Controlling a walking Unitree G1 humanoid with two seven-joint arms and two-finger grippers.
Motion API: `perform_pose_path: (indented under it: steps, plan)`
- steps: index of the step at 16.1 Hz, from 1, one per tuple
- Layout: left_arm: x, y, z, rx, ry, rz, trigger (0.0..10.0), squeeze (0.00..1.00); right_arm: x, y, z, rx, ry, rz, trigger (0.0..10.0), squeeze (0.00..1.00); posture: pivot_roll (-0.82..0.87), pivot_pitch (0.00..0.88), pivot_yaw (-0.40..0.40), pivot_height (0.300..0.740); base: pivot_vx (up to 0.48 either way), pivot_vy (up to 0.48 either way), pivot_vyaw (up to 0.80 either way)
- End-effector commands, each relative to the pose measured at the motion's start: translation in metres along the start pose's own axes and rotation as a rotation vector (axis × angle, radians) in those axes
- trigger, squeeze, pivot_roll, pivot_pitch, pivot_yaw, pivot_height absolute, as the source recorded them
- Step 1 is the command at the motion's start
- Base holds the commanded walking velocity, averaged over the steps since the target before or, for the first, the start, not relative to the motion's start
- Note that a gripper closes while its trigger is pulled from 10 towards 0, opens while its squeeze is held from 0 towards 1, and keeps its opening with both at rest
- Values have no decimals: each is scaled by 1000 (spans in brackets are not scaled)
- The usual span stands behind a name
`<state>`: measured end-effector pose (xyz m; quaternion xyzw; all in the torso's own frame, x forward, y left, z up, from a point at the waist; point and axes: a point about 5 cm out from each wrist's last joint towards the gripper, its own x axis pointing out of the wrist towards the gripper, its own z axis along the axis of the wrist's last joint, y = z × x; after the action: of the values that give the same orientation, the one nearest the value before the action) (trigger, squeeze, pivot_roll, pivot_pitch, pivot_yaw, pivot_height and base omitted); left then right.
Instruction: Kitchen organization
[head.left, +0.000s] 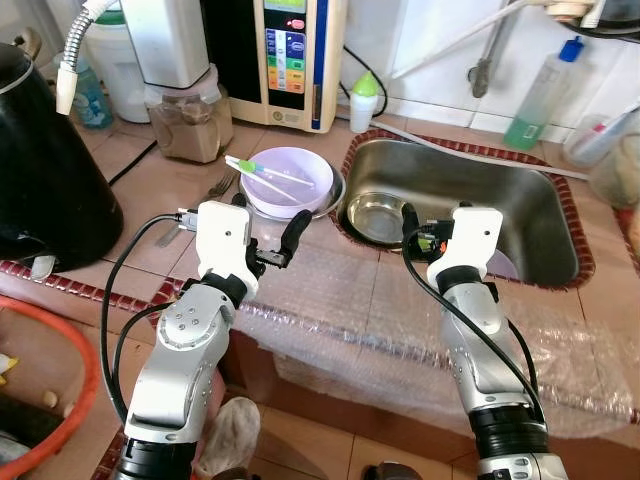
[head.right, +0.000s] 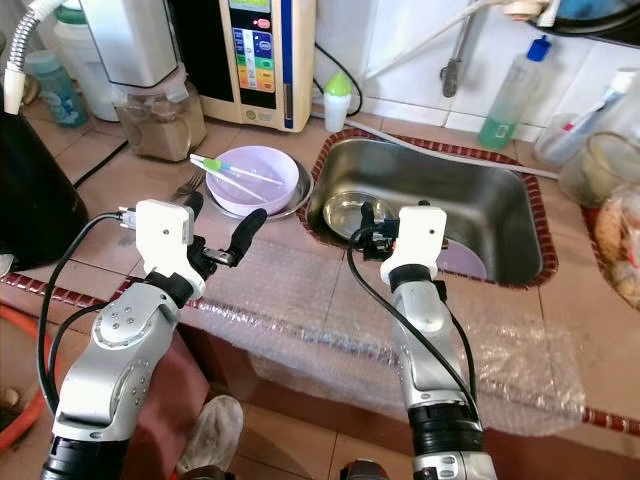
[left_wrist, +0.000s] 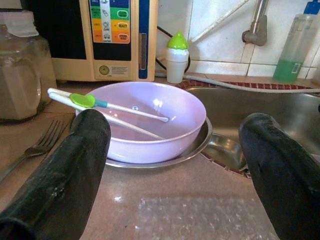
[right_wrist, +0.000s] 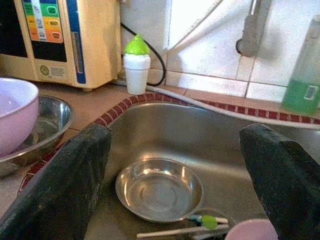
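Note:
A lilac bowl (head.left: 290, 182) rests in a shallow steel dish (left_wrist: 197, 147) on the counter, left of the sink (head.left: 540, 215). White training chopsticks with a green clip (head.left: 262, 171) lie across its rim. My left gripper (head.left: 268, 226) hovers open just in front of the bowl with nothing between its fingers (left_wrist: 65, 175). My right gripper (right_wrist: 177, 135) is open over the sink's near edge. Below it lie a steel bowl (right_wrist: 159, 189), a second pair of chopsticks (right_wrist: 182, 229) and a lilac dish (right_wrist: 250, 232).
A fork (head.left: 216, 187) lies left of the bowl. Behind it stand a jar of brown powder (head.left: 188, 120), a water machine (head.left: 298, 60), a green-capped bottle (head.left: 367, 100) and a soap bottle (head.left: 540, 95). A black kettle (head.left: 40, 170) is far left. Bubble wrap (head.left: 400, 330) covers the counter's front.

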<state>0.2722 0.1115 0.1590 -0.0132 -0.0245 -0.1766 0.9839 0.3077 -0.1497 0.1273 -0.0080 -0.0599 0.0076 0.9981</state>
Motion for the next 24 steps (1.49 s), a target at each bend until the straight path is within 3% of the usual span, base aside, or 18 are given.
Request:
perform_pose_path:
  steps: [1,6,14,20,22,24]
  plan:
    - [0,-1,6,7,-25,-3,10000,0,1,2,3,-18,-21,23,10000,0,24,0,-2,740,266,0,0]
    - [0,-3,7,6,-31,-18,10000,0,1,2,4,-12,-23,28,10000,0,20,0,-1,740,257,0,691]
    - [-2,6,5,27,-18,42,10000,0,-1,1,1,-7,-12,30,10000,0,24,0,-5,740,31,0,0]
    - [2,45,4,116,38,223,10000,0,-16,-10,-2,-13,19,24,10000,0,0,59,-3,740,0,0,0]
    - [4,59,7,141,47,254,10000,0,-25,-14,-4,-21,38,27,10000,0,-17,98,-3,740,0,0,0]
    - [5,75,2,176,110,211,10000,0,-38,-20,-6,-18,73,40,10000,0,-40,136,0,740,0,0,0]
